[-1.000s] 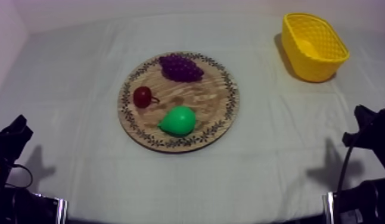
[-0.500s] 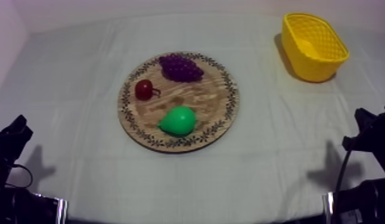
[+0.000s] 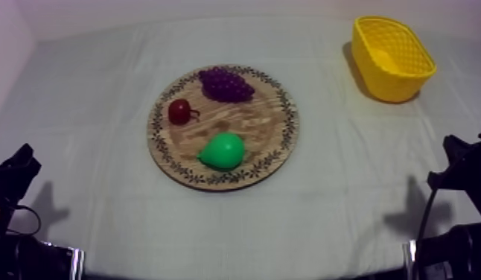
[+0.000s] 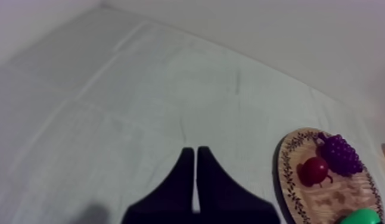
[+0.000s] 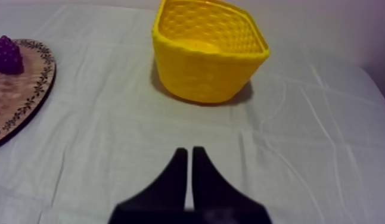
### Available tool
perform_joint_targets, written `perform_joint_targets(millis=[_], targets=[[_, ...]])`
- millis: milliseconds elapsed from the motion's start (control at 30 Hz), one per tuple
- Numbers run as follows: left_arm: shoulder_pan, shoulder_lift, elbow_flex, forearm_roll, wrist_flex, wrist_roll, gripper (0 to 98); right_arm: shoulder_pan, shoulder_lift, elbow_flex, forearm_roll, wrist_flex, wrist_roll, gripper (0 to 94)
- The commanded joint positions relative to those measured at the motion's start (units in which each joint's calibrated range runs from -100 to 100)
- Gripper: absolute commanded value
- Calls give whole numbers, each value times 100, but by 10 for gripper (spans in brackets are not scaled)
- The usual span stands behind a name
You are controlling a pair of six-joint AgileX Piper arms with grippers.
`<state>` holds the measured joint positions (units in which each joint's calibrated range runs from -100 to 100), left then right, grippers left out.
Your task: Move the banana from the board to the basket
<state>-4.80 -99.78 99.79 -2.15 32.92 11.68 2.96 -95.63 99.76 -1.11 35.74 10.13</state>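
**Resting at both sides, fingers pressed together**

Sitting at the near left edge of the surface (image 3: 102,89), the left gripper (image 4: 192,152) has its two black fingers lying together as a narrow wedge with nothing between them. They are over bare grey-white cloth, well apart from the wooden board (image 3: 262,123).

The right gripper (image 5: 187,152) sits at the near right edge. Its fingers are also closed into a narrow wedge and hold nothing. They point toward the yellow basket (image 3: 392,82), with a stretch of wrinkled cloth between them and it.

The board lies flat in the middle of the surface and carries three toy fruits:
- The bunch of grapes (image 3: 226,84) is on its far side, just inside the patterned rim.
- The small red fruit (image 3: 179,112) is on its left part, with its stem turned to the right.
- The pear (image 3: 222,151) is on its near side, close to the rim.

The three fruits are apart from one another.

The basket stands upright at the far right of the surface, mouth up, well apart from the board. Its inside is yellow lattice in the right wrist view. Whether the banana lies in it cannot be told, and where the banana is cannot be told.
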Motion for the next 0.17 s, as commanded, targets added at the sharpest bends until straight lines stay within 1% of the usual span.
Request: perform_joint_targets(millis=[0,133], targets=[[-1,-5,-1,-3,-2,2,1,2,-4,2,1,-2,0,7],[-1,-5,-1,-3,-2,2,1,2,-4,2,1,-2,0,7]])
